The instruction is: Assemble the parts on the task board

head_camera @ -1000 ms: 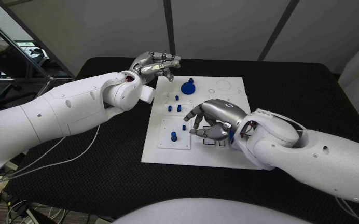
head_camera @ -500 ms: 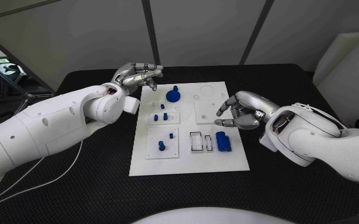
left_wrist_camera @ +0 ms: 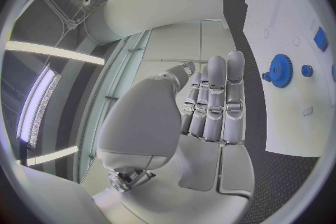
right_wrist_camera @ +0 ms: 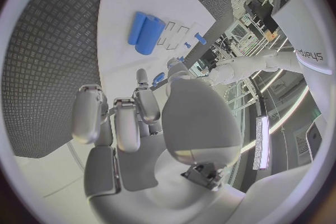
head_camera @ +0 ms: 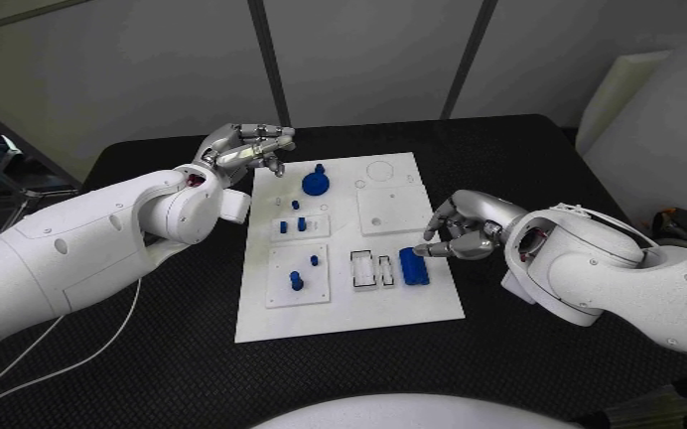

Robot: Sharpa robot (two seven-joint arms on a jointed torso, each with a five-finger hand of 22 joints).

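Board lies mid-frame on the black worktop, long axis running up-frame. My right robot hand sits at the board's right edge, fingers curled in, nothing visibly between them; the wrist view shows the same bent fingers with an empty palm. One fingertip looks to hover just above or touch the upper end of the blue block, contact I cannot confirm. That block lies flat in the lower right part of the board, long axis up-frame, just right of two outlined slots. So the block is just left of and below my right robot hand in the frame, much nearer to it than to the left one. My left robot hand hangs at the board's upper left corner, fingers loosely curled, holding nothing. The gear stands just right of it, upper left part of the board. Small pegs stand in the left column plates. Judgement: the coming move is the right hand's, reaching down-left across the block's short axis to grip it.
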